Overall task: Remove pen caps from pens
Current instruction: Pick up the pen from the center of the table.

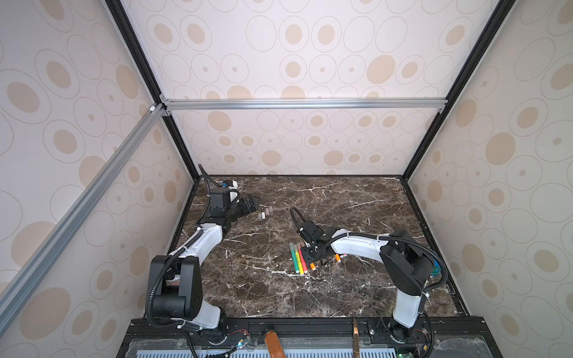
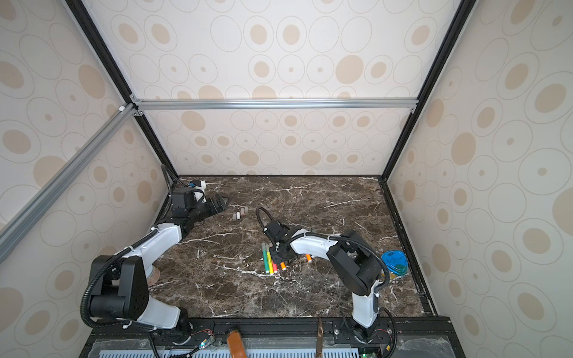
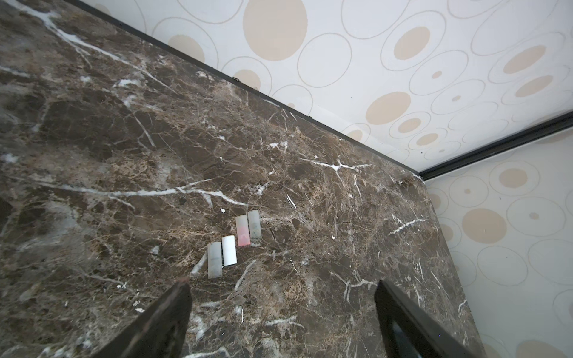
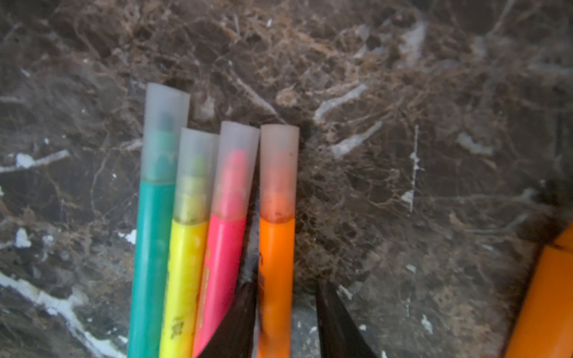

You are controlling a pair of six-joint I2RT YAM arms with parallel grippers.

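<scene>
Several capped pens lie side by side mid-table: green (image 4: 152,248), yellow (image 4: 186,263), pink (image 4: 223,257) and orange (image 4: 276,263), each with a translucent cap (image 4: 279,164) on its tip. My right gripper (image 4: 285,283) straddles the orange pen's body. One finger is wedged between pink and orange; the other stands a small gap off, so it is open. In both top views the row (image 1: 299,258) (image 2: 269,262) shows beside that gripper (image 1: 313,255). Several loose pen caps (image 3: 229,250) (image 1: 265,214) lie at the back left, just ahead of my open, empty left gripper (image 3: 282,288) (image 1: 254,204).
Another orange pen (image 1: 337,257) (image 4: 545,294) lies just right of the right gripper. A blue-lidded round container (image 2: 393,262) sits by the right wall behind the right arm. Patterned walls close in the marble table (image 1: 356,294) on three sides.
</scene>
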